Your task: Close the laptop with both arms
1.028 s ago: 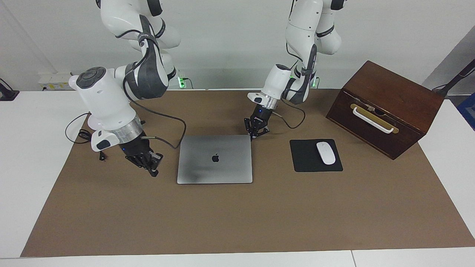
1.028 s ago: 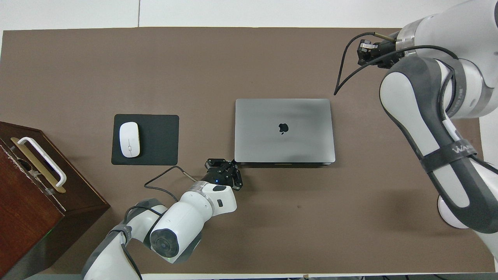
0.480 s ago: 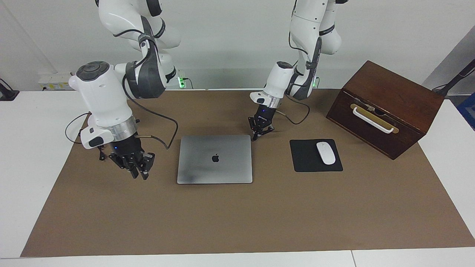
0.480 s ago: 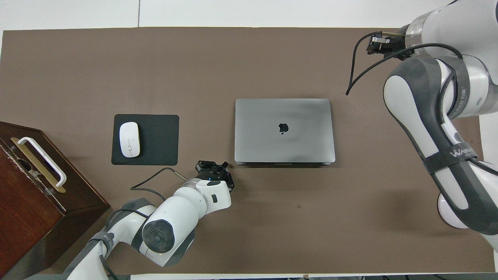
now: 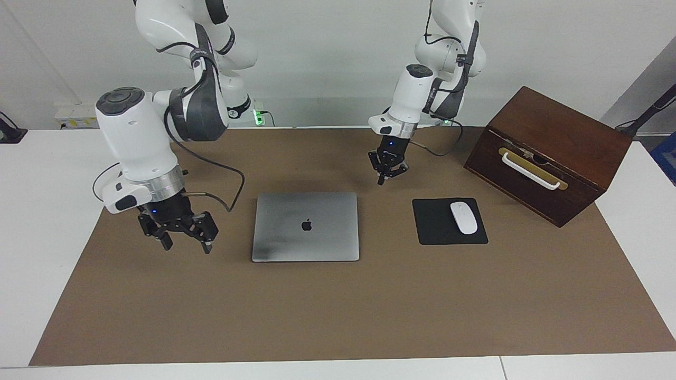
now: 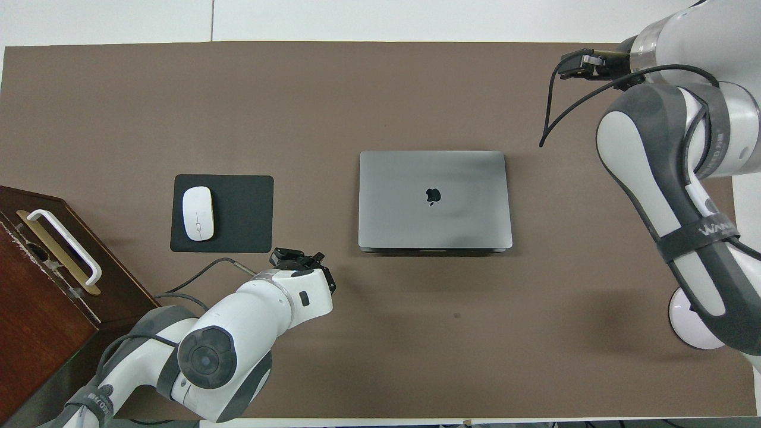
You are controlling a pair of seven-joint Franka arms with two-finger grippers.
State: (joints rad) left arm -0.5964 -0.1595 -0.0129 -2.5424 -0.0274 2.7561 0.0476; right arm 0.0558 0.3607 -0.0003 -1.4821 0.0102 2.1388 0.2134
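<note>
1. Left claw [image 5: 381, 181] hangs with its fingertips pinched together, holding nothing, over the brown mat [image 5: 338, 306] between the laptop [image 5: 306, 226] and the mouse pad [image 5: 449, 221].
2. Right claw [image 5: 185, 244] hangs with its fingers spread wide and empty, over the mat beside the laptop, toward the right arm's end of the table [image 5: 42, 221].
3. Laptop lies shut and flat, mid-mat.
4. White mouse [image 5: 463, 217] sits on the mouse pad; a wooden box [image 5: 549, 153] stands at the left arm's end.

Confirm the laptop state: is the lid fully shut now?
Shut. The laptop lies flat on the mat, lid down with the logo up; neither view shows keyboard or screen.
</note>
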